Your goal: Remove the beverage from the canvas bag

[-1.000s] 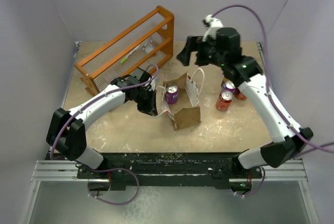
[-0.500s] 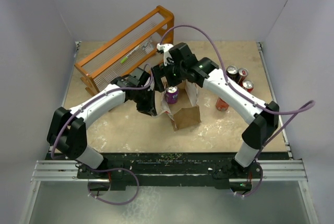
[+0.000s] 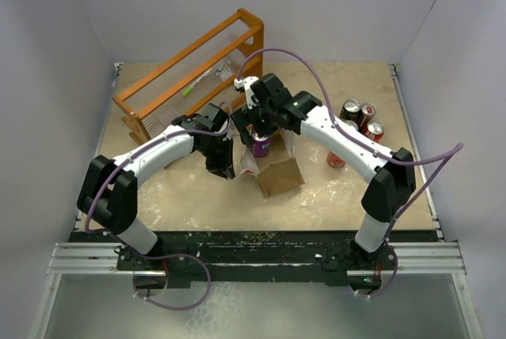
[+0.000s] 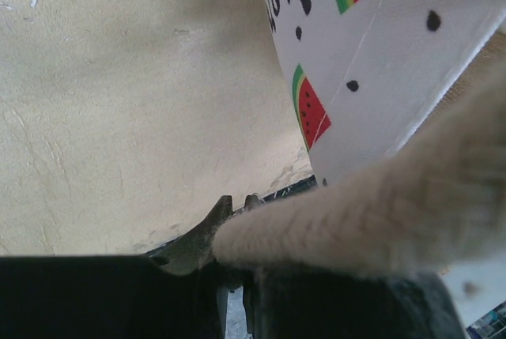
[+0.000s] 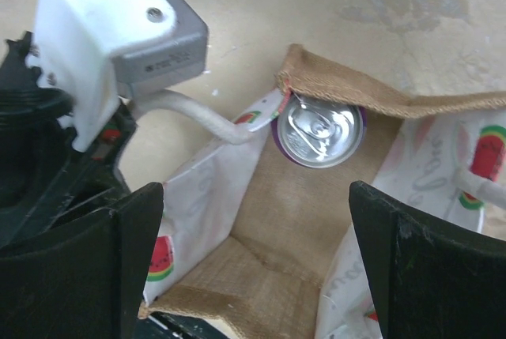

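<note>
The canvas bag (image 3: 278, 171) stands open at mid-table, tan with white watermelon-print sides (image 4: 356, 54). A purple beverage can (image 3: 260, 147) stands upright inside, at the bag's far end (image 5: 319, 129). My left gripper (image 3: 224, 165) is at the bag's left side, shut on a white loop handle (image 4: 332, 228) that crosses its jaws (image 4: 237, 206). My right gripper (image 3: 258, 130) hovers over the bag's mouth, open and empty, its fingers (image 5: 87, 260) spread wide above the bag's interior (image 5: 253, 197). The can lies just beyond the fingertips.
An orange wooden rack (image 3: 194, 70) stands at the back left. Several cans (image 3: 360, 116) stand at the right, with a red one (image 3: 337, 157) closer to the bag. The bag's other handle (image 5: 482, 189) hangs at its right wall.
My right arm has swung from the back right across to the bag and come down over its mouth, gripper open. My left gripper has stayed shut on the handle.
</note>
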